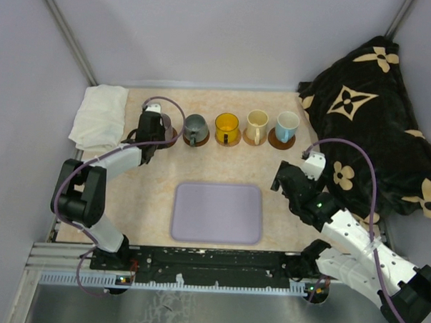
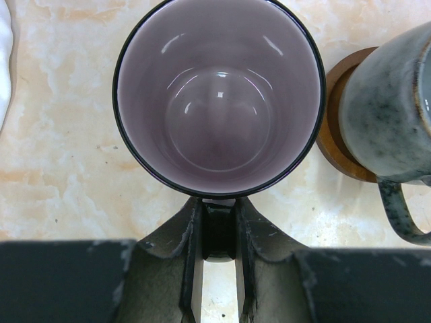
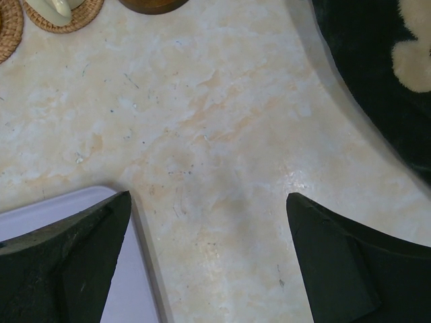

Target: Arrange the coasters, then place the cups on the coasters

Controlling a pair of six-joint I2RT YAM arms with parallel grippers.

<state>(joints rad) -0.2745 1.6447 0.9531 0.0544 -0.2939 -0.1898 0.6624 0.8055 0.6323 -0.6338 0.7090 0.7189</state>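
A row of cups stands on brown coasters at the back: grey-green (image 1: 195,128), orange-yellow (image 1: 227,126), cream (image 1: 257,125) and light blue (image 1: 287,124). My left gripper (image 1: 152,129) sits at the row's left end, above a coaster (image 1: 172,137) whose edge shows beside it. In the left wrist view the left gripper (image 2: 219,205) is shut on the dark handle of the mauve cup (image 2: 219,101), which stands upright next to the grey-green cup (image 2: 390,101) on its coaster (image 2: 331,138). My right gripper (image 1: 281,176) (image 3: 209,222) is open over bare table, holding nothing.
A lavender tray (image 1: 217,212) lies in the near middle, its corner (image 3: 67,210) by my right gripper's left finger. A folded white cloth (image 1: 99,113) lies at the back left. A black floral blanket (image 1: 375,118) fills the right side.
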